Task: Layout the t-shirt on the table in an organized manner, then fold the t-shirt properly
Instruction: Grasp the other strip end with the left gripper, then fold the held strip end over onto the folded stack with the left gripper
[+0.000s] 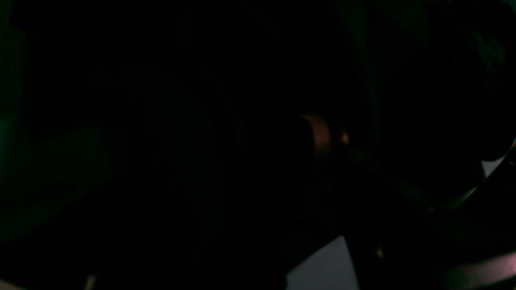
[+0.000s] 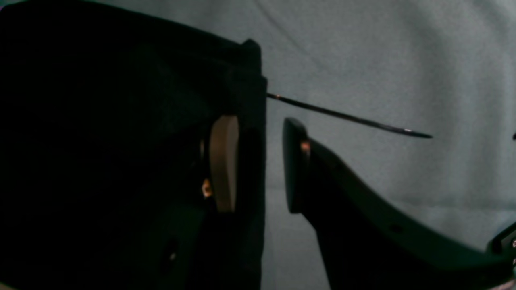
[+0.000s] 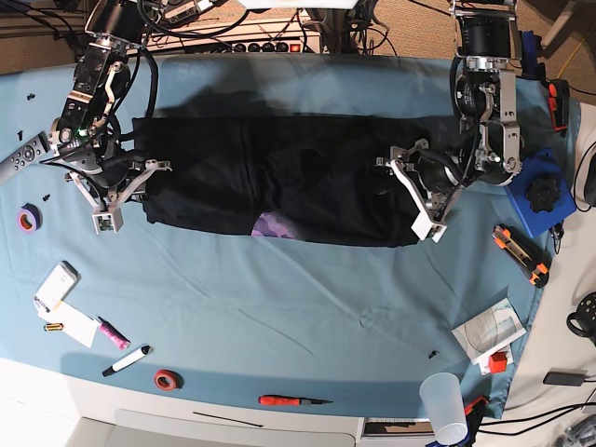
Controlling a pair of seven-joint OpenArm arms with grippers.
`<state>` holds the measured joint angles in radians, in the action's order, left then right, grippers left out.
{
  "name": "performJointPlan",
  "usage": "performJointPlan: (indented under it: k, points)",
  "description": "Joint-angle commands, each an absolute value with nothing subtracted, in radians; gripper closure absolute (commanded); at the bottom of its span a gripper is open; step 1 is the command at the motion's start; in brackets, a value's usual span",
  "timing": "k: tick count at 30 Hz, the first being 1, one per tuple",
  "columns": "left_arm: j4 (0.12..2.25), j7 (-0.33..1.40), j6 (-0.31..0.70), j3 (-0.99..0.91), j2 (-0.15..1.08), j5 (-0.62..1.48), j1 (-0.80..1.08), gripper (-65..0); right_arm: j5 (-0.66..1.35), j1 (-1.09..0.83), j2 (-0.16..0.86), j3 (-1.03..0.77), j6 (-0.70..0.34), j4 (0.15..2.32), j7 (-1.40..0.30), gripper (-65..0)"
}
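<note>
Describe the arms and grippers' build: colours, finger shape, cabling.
Both arms are black jointed links with black cables looped at the top. The left gripper and right gripper have slim dark fingers. Up close, the right gripper's fingers carry beige pads on dark curved backs.

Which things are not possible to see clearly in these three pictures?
- Left wrist view: almost wholly black; dark cloth seems to cover the lens, so the left gripper cannot be judged there.
- Right wrist view: the t-shirt hides the left half; a fold lies between the fingers.
- Base view: the t-shirt's print is mostly folded under; the remote control is cut by the edge.
</note>
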<state>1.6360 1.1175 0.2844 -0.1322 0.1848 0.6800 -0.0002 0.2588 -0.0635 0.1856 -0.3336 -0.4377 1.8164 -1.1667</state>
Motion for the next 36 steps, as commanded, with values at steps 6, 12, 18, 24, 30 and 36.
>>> performJointPlan:
  k: [6, 12, 18, 24, 30, 36]
  points:
    - [1.648, 1.101, 0.288, -0.135, 0.187, 0.678, -0.014, 0.0, 0.260, -0.050, 0.200, -0.338, -0.438, 1.832, -1.141, -18.9]
    - [1.649, 1.098, 0.288, -0.154, 0.198, 0.576, -0.018, 0.0, 0.261, -0.047, 0.200, -0.344, -0.437, 1.832, -1.074, -18.9]
    - [1.649, 1.081, 0.289, -0.221, 0.360, 0.596, -0.040, 0.0, 0.262, -0.017, 0.200, -0.413, -0.435, 1.832, -1.075, -18.9]
    - [1.650, 1.145, 0.354, -0.240, 0.465, 0.763, -0.059, 0.0, 0.276, -0.003, 0.199, -0.453, -0.433, 1.832, -1.071, -18.9]
    - [1.726, 1.208, 0.385, -0.238, 0.402, 0.834, -0.046, 0.0, 0.275, -0.002, 0.199, -0.453, -0.433, 1.832, -1.061, -18.9]
    - [1.906, 1.173, 0.382, -0.221, 0.316, 0.770, 0.002, 0.0, 0.268, -0.003, 0.199, -0.453, -0.433, 1.832, -1.061, -18.9]
